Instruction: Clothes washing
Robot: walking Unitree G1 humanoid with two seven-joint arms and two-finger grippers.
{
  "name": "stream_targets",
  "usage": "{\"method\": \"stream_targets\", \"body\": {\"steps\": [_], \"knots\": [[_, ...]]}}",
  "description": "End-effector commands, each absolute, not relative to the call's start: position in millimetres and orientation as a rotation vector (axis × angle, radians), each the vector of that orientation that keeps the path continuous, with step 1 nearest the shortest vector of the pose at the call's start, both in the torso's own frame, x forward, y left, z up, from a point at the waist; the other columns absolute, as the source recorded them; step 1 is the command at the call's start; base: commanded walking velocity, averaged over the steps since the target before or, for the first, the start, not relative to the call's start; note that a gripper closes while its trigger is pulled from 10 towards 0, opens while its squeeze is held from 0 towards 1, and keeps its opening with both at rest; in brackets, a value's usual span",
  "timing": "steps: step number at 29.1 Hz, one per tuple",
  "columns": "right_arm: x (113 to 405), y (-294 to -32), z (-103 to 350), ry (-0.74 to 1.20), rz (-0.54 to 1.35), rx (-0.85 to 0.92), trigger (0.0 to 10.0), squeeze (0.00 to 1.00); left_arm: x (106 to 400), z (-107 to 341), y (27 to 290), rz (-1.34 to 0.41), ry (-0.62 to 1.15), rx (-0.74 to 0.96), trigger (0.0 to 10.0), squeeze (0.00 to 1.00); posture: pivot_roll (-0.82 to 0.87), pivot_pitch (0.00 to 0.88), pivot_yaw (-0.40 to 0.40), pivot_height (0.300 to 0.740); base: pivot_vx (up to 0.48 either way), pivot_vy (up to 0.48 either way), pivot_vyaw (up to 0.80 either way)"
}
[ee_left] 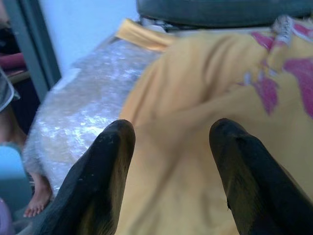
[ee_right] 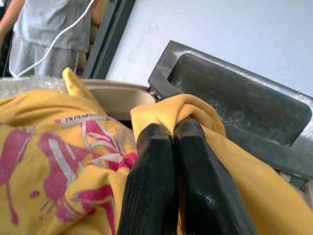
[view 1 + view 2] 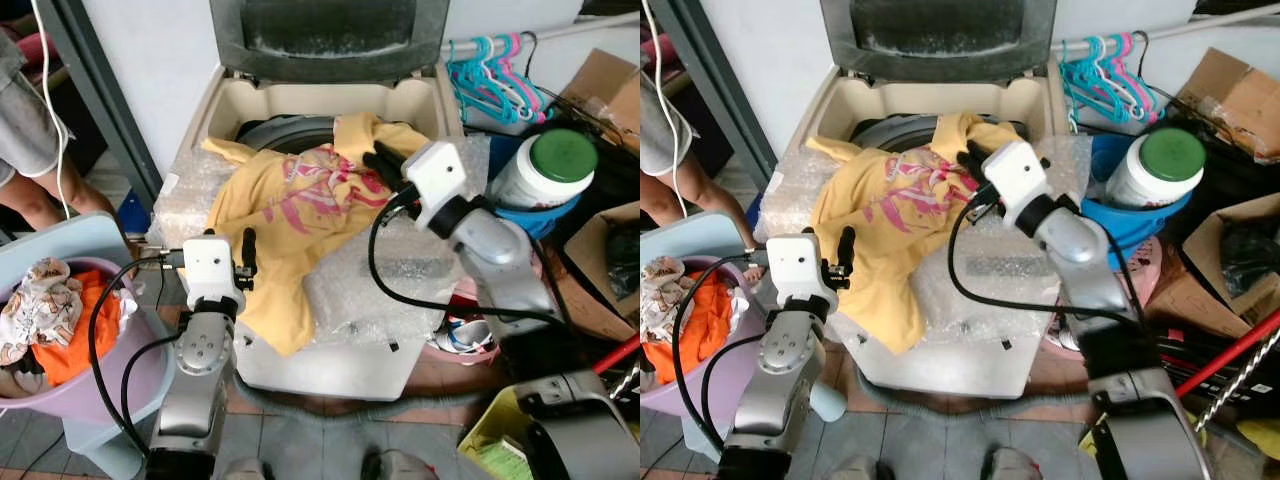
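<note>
A yellow shirt (image 3: 300,215) with pink print lies spread over the top of an open top-loading washing machine (image 3: 330,110), one edge hanging down the front. My right gripper (image 3: 381,160) is shut on a bunched fold of the yellow shirt (image 2: 176,110) near the drum opening. My left gripper (image 3: 248,250) is open at the shirt's lower left edge, its fingers (image 1: 105,161) apart with the fabric (image 1: 195,147) just beyond them.
A purple basket (image 3: 60,370) with orange and patterned clothes stands at the left. A person's legs (image 3: 35,190) are at the far left. A blue tub with a green-lidded jar (image 3: 545,165), hangers (image 3: 495,75) and cardboard boxes (image 3: 610,90) crowd the right. Bubble wrap (image 3: 390,280) covers the machine's top.
</note>
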State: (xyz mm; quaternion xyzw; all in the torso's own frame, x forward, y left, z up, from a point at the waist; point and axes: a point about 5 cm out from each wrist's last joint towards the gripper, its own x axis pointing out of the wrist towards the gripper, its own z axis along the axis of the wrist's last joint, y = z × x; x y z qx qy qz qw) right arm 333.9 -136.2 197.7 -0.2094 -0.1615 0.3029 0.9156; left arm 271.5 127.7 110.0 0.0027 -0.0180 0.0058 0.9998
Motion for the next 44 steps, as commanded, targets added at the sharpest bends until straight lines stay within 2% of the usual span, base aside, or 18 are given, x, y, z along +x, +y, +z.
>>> {"method": "stream_targets", "body": {"steps": [1,9,13,15,17,26,30,33,35,43,44], "knots": [[331.7,-127.4,210.5,-0.381,0.658,-0.47,10.0,0.0,272.7,112.7,128.2,0.003,-0.047,0.008,10.0,0.0,-0.04,0.0,0.06,0.74,0.0,0.0,0.8],[330.8,-135.8,215.1,-0.359,0.65,-0.471,10.0,0.0,268.9,110.8,125.7,-0.014,-0.047,-0.001,10.0,0.0,-0.04,0.0,0.064,0.74,0.03,0.0,0.8],[330.4,-134.4,208.3,-0.297,0.74,-0.59,10.0,0.0,273.5,113.7,125.0,-0.016,-0.056,-0.003,10.0,0.0,-0.05,0.0,0.062,0.74,0.249,0.0,0.6],[331.5,-136.7,202.7,-0.258,0.783,-0.708,10.0,0.0,276.2,115.3,125.1,-0.011,-0.063,-0.005,10.0,0.0,-0.05,0.0,0.062,0.74,0.251,0.0,0.0],[332.1,-138.0,203.3,-0.259,0.791,-0.746,10.0,0.0,276.9,115.1,124.6,-0.011,-0.062,-0.005,10.0,0.0,-0.05,0.0,0.062,0.74,0.246,0.0,0.0],[333.2,-154.3,212.1,-0.222,0.847,-0.781,10.0,0.0,272.3,108.6,124.1,-0.01,-0.036,-0.013,10.0,0.0,-0.05,0.0,0.056,0.74,0.0,0.0,0.0],[335.1,-157.7,187.4,-0.106,0.834,-0.846,10.0,0.0,272.3,107.8,122.5,-0.011,-0.029,-0.019,10.0,0.0,-0.05,0.0,0.05,0.74,0.0,0.0,0.0],[336.9,-153.5,184.9,-0.085,0.857,-0.812,10.0,0.0,272.2,105.8,121.1,-0.02,-0.021,-0.014,10.0,0.0,-0.06,0.0,0.055,0.74,0.0,0.0,0.0],[337.9,-149.7,174.0,0.017,0.942,-0.811,10.0,0.0,274.1,108.3,119.0,-0.034,-0.028,-0.014,10.0,0.0,-0.07,0.0,0.057,0.74,0.0,0.0,0.0],[342.3,-139.7,165.4,0.022,0.985,-0.948,10.0,0.0,275.6,108.3,120.6,-0.027,-0.027,-0.016,10.0,0.0,-0.06,0.0,0.047,0.74,0.0,0.0,0.0],[343.8,-134.2,161.6,0.028,0.984,-0.969,9.5,0.0,274.0,107.1,120.4,-0.023,-0.023,-0.019,10.0,0.0,-0.06,0.0,0.045,0.74,0.0,0.0,0.0]]}}
